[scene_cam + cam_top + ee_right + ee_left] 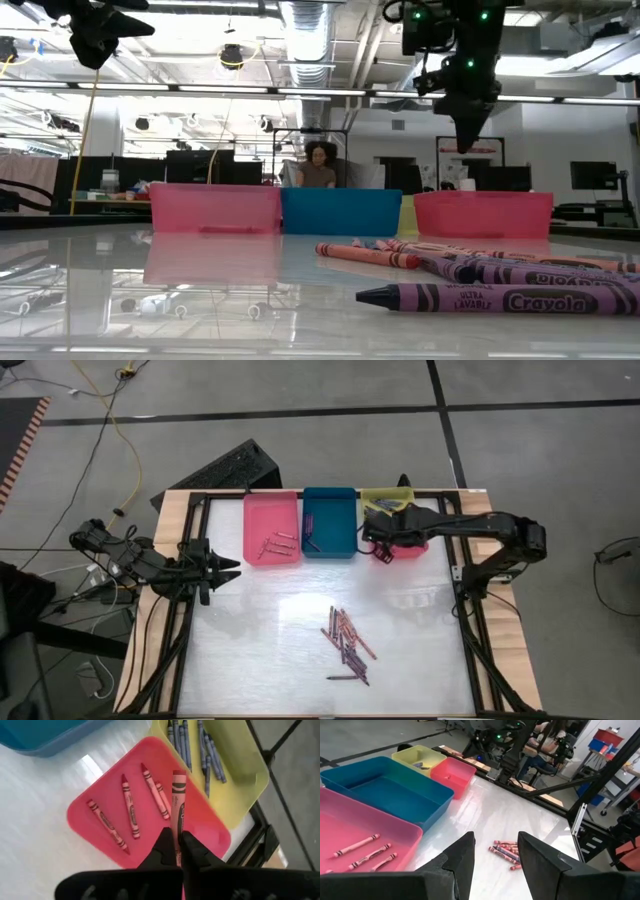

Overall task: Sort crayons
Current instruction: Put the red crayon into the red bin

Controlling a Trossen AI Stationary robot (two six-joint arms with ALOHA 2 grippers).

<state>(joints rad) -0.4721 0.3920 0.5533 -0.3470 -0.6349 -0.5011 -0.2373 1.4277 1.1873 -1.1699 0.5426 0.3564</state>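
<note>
While a loose pile of crayons waits near the middle of the table, the sorting looks partly done. Four trays stand along the far edge. The pink tray on the left holds a few pink crayons, the teal tray holds dark ones, the yellow tray holds several grey-blue crayons, and the red tray on the right holds four red crayons. More than a dozen sticks in the pile are left to sort. The right gripper hangs over the red tray, its jaws clamped on a red crayon that points away from the fingers, seemingly about to be dropped in. The left gripper waits at the table's left edge, jaws apart and holding nothing.
</note>
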